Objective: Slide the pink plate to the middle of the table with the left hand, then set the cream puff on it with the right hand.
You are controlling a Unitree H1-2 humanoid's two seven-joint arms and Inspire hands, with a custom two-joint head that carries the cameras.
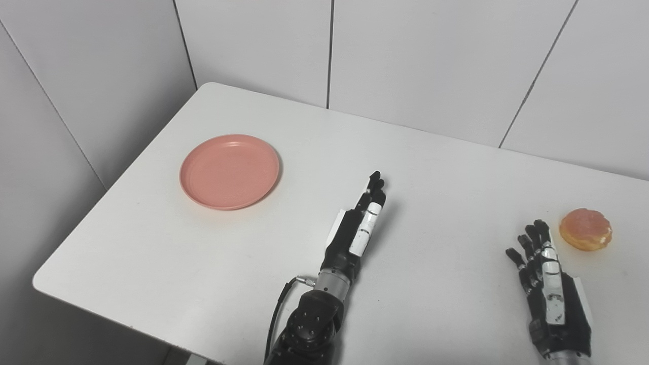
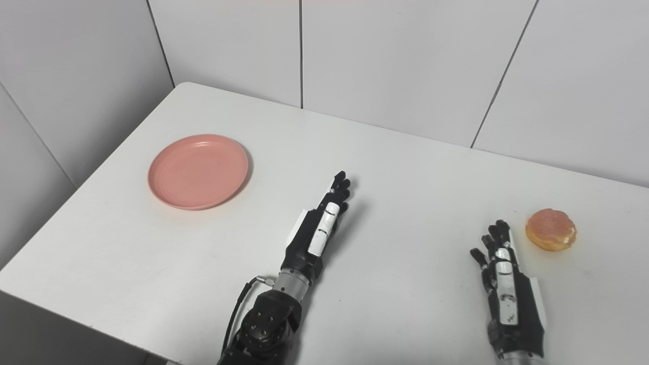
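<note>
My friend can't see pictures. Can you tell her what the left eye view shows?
A left robot hand and a right robot hand, both open and empty, reach over a white table. An empty pink plate sits far left, apart from the left one, and a cream puff lies just beyond the right one's fingertips.

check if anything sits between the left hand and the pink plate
Nothing visible does. Only bare white table lies between the left hand and the pink plate. The cream puff sits far off by the right hand.
</note>
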